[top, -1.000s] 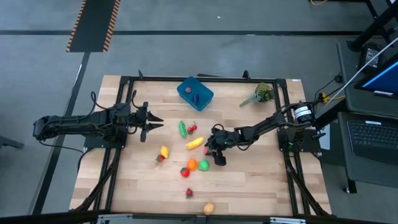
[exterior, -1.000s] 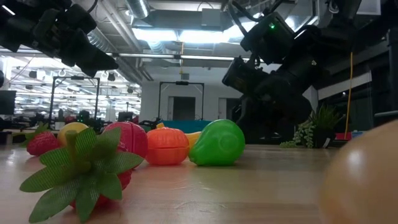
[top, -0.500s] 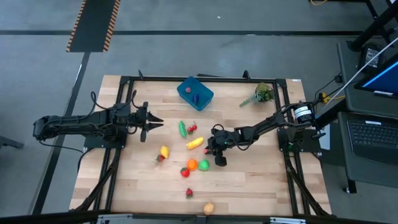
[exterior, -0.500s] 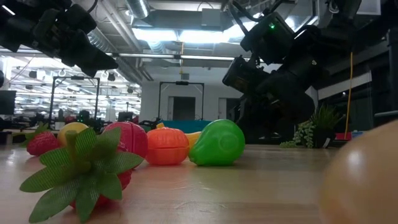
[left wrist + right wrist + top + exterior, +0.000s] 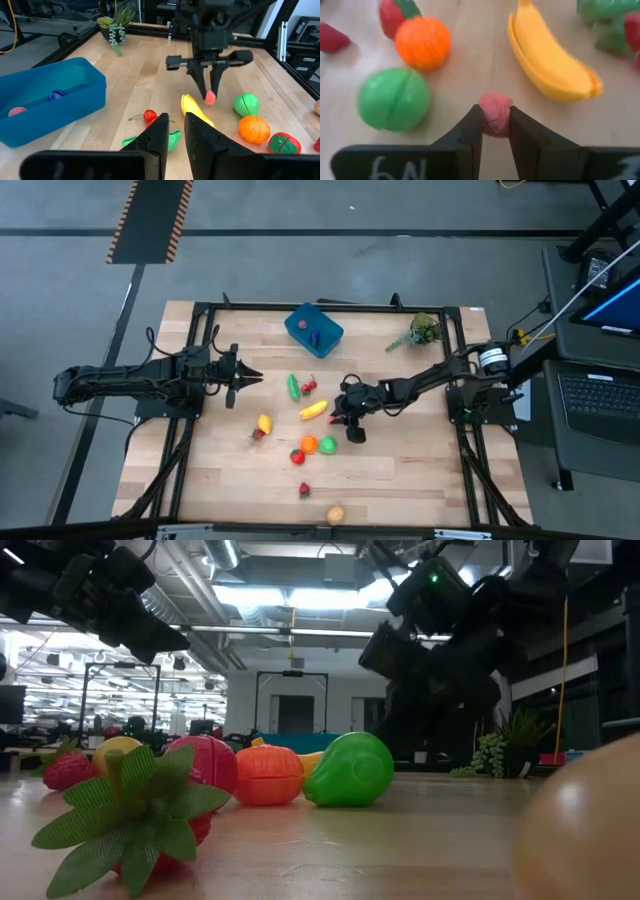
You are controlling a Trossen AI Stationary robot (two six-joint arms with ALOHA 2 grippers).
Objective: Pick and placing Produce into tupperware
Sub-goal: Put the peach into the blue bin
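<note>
The blue tupperware stands at the table's far middle with two small pieces in it. Loose produce lies mid-table: a banana, a green pod, cherries, an orange, a green fruit and others toward the near edge. My right gripper is beside the banana, shut on a small pink-red piece. My left gripper is shut with nothing in it, above the table's left side, pointing toward the produce. My right gripper pinches the small pink-red piece between its two fingertips, on opposite sides. The fingers slant down from the table's right side. Whether the piece is clear of the tabletop, I cannot tell.
A grey-green plant sprig lies at the far right. A strawberry and a tan piece lie near the front edge. Black frame rails run along the table's sides. Bare wood lies between the banana and the tupperware.
In the low view my right arm has risen a little over the last half second; the produce around it has stayed where it was.
</note>
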